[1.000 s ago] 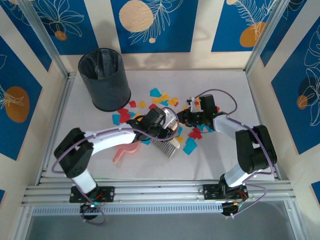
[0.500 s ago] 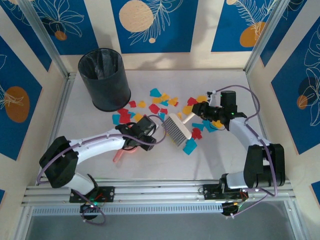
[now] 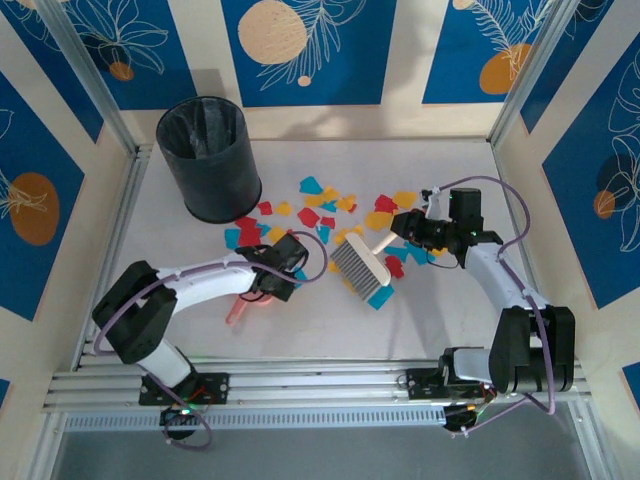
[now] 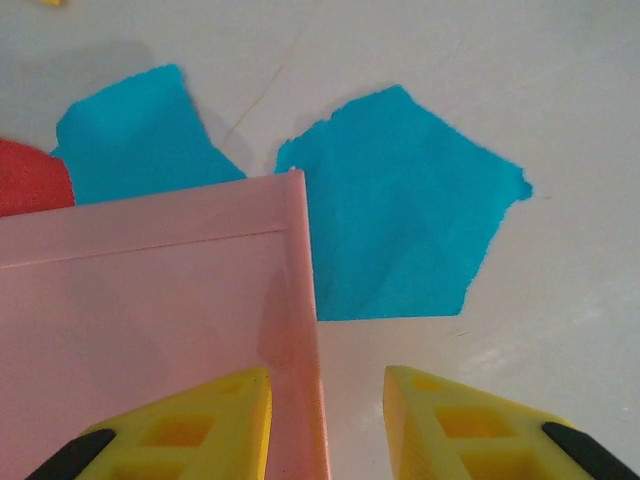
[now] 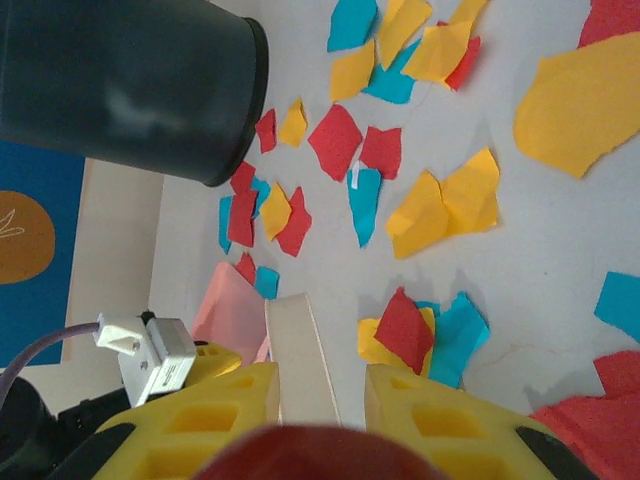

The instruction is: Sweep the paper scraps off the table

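Left wrist view: jaws of the left gripper (image 4: 325,385) stand apart astride the side edge of a pink dustpan (image 4: 150,300). A gap shows between that edge and the finger at 3 o'clock, so no firm hold can be claimed. Just past the pan's corner, at 12 to 1 o'clock, a cyan piece of the paper scraps (image 4: 400,200) lies flat on the white bench (image 4: 560,90), touching the pan's edge. None rests on the pan's visible face.

In the right wrist view, jaws of the right gripper (image 5: 322,385) are clamped on the pale handle of a brush (image 5: 300,350). Seen from above, the handle leads toward 2 o'clock into those jaws and the head sits toward 8 o'clock, with the bristle row running 10 to 4.

Around it the red, yellow and cyan pieces spread in a loose band across the bench's middle. The band's long axis runs roughly 9 to 3 o'clock, tilting up toward 2. Single pieces lie every way and share no heading. A black bin (image 3: 210,160) stands at 10 o'clock, a few pieces near its foot.

By this evidence the job looks barely begun. The scatter is unheaped, and whether the bin holds any cannot be told. Gathering, loading the pan and tipping it all appear to remain.
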`<state>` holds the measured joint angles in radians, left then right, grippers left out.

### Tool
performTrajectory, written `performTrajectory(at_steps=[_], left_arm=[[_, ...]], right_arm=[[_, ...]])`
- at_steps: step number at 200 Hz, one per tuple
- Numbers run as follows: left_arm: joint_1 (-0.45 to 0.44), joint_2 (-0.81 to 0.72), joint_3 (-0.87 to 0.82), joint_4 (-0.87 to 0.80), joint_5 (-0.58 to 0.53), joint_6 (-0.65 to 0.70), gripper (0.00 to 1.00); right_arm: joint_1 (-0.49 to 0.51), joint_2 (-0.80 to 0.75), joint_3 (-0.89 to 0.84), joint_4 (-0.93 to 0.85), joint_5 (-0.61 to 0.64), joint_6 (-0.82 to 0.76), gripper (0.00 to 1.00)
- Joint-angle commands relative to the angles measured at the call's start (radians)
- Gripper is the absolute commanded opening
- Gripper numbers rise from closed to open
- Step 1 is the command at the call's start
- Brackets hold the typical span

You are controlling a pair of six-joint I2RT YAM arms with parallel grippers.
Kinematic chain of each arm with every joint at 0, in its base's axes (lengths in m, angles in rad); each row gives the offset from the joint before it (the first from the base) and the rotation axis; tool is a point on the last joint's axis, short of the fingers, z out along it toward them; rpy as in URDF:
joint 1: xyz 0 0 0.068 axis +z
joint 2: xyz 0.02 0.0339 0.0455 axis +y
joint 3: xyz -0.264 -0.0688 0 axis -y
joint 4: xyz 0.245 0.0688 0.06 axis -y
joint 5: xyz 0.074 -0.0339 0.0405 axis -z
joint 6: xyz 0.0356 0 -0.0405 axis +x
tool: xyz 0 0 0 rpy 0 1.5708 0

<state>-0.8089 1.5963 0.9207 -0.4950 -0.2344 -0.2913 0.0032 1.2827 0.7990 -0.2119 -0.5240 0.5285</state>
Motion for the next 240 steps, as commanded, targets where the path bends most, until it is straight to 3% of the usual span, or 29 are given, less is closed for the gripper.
performTrajectory(at_steps=[1, 111, 174, 240], left_arm=[[0.009, 0.031, 0.007, -0.007, -0.013, -0.008, 0.33], [0.007, 0.030, 0.031, -0.061, -0.038, 0.018, 0.08], [-0.008, -0.051, 0.088, -0.125, -0.108, 0.098, 0.07], [-0.028, 0.058, 0.253, -0.032, 0.035, 0.272, 0.07]], right_arm=[[-0.005, -0.025, -0.008, -0.018, -0.026, -0.011, 0.00], [-0.010, -0.023, -0.003, -0.042, -0.010, -0.022, 0.00], [-0.084, -0.071, -0.016, -0.053, -0.033, -0.006, 0.00], [-0.217, -0.129, -0.035, -0.084, -0.091, -0.003, 0.00]])
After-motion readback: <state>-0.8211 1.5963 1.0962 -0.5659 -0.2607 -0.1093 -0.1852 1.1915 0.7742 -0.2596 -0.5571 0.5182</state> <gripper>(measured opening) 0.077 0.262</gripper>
